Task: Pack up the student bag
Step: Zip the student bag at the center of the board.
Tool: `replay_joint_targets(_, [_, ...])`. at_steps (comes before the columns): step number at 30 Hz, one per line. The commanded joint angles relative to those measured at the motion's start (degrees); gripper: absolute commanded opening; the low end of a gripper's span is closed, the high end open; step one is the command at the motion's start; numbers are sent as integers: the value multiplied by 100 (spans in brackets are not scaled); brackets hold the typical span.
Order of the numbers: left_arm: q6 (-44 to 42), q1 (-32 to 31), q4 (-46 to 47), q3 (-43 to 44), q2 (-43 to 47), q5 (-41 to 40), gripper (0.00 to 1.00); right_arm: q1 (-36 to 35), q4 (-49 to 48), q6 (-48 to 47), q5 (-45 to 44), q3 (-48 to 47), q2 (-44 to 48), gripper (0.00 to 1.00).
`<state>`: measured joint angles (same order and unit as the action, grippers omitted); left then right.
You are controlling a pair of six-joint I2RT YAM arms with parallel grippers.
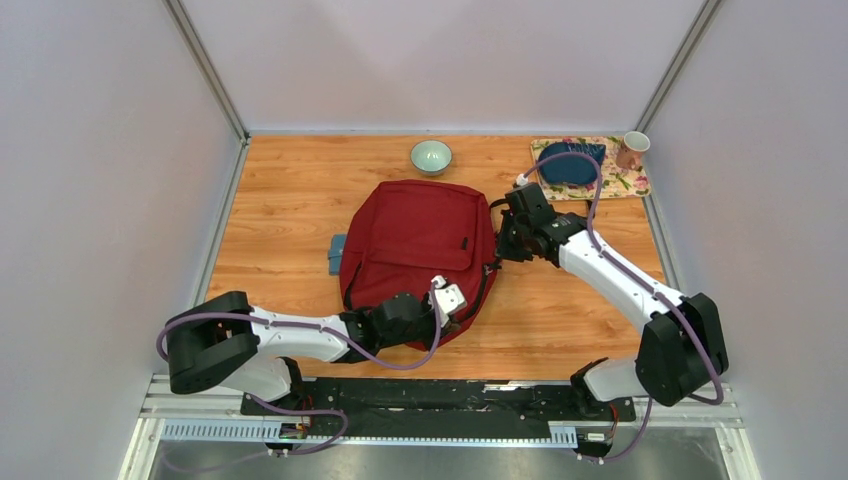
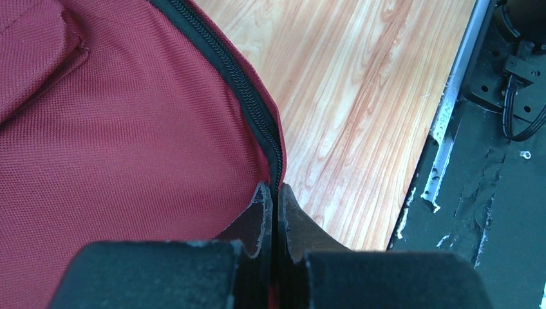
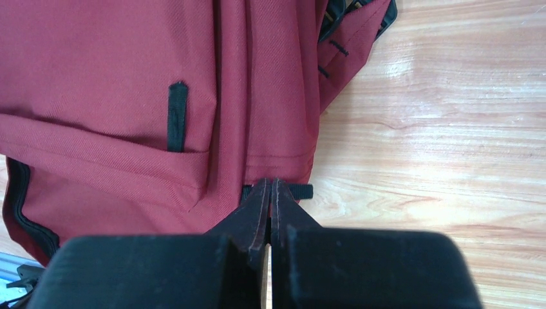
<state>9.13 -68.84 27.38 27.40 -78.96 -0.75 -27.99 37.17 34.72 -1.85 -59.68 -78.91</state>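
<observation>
So the dark red soft fabric backpack (image 1: 415,235) is lying flat, front panel up, in the middle of the wooden table (image 1: 560,320). Its long axis runs top to bottom of the overhead frame, leaning a bit. I'd guess the rounded end faces the bottom edge.

The left gripper (image 2: 275,193) is clenched tight on the black zipper trim (image 2: 238,84) at the bag's lower right. The right gripper (image 3: 270,187) is also clenched, its tips on a small black webbing tab (image 3: 301,191) on the bag's right edge. The left has fabric caught, but I honestly can't tell if the right has anything caught.

My worry is that those are tiny holds on floppy cloth. One tug and it could slip out, or the whole bag drags up-frame toward the pale green ceramic bowl (image 1: 431,156).
</observation>
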Motion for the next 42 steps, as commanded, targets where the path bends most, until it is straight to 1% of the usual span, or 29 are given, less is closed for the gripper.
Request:
replay_joint_targets(1, [257,-60,-408,-243,100,462,0,215,-649,-9,-545,-483,-167,0])
replay_joint_targets(3, [274,-60,-408,-244,126,436,0,232,-641,-35,-562,-553,-203,0])
replay_joint_targets(5, [318,-51,-417,-217,144,392,0,241,-667,-62,-387,-536,-230,0])
replay_joint_targets(6, [318,-59,-487,-183,144,383,2,232,-684,-62,-326,-484,-195,0])
replay_joint_targets(7, [327,-60,-557,-78,144,383,9,232,-719,-62,-229,-431,-151,0])
replay_joint_targets(8, [318,-60,-645,-7,118,392,26,241,-720,-71,-194,-369,-98,0])
replay_joint_targets(9, [309,-60,-846,150,118,401,35,232,-720,-79,-132,-230,15,0])
replay_joint_targets(10, [309,-60,-952,221,109,392,44,232,-667,-97,-123,-176,77,5])
replay_joint_targets(11, [318,-51,-1040,274,135,357,57,241,-632,-97,-97,-123,139,12])
replay_joint_targets(12, [318,-51,-1198,371,152,322,70,241,-606,-97,-123,-36,279,28])
replay_joint_targets(13, [327,-59,-1252,398,196,278,82,232,-492,-71,-140,0,358,37])
replay_joint_targets(14, [335,-60,-1304,433,284,199,82,241,-439,-53,-167,26,455,47])
replay_joint_targets(15, [327,-51,-1444,503,337,164,82,232,-395,-10,-219,105,639,59])
replay_joint_targets(17, [318,-51,-1655,626,494,93,82,241,-237,35,-272,149,833,69])
replay_joint_targets(18, [309,-42,-1952,783,548,-64,82,241,-167,78,-290,167,1008,74])
replay_joint_targets(19, [309,-42,-2112,880,574,-161,82,241,-44,114,-281,202,1105,75])
replay_joint_targets(20, [309,-33,-2470,986,653,-197,82,250,18,149,-290,237,1202,77])
replay_joint_targets(21, [335,-33,-2657,1196,680,-249,82,250,53,227,-281,290,1412,81])
replay_joint_targets(23, [580,-42,-3191,1382,820,-556,83,250,124,421,-237,492,1624,82])
replay_joint_targets(25, [800,-42,-3370,1470,987,-907,83,250,168,544,-202,597,1923,82])
replay_joint_targets(29, [1713,-42,-3703,1190,1768,-1628,83,250,273,554,-79,703,2327,83])
replay_joint_targets(34, [2470,-42,-4283,917,2472,-2375,83,241,440,466,-26,677,2679,84])
replay_joint_targets(38, [3244,-42,-5178,1092,2596,-2763,84,241,642,474,-219,695,2907,84])
replay_joint_targets(40, [3655,-42,-5461,1241,2596,-2921,84,250,826,641,-421,747,2978,84])
replay_joint_targets(42, [3946,-42,-5917,1320,2570,-3088,84,250,967,868,-884,765,3092,85])
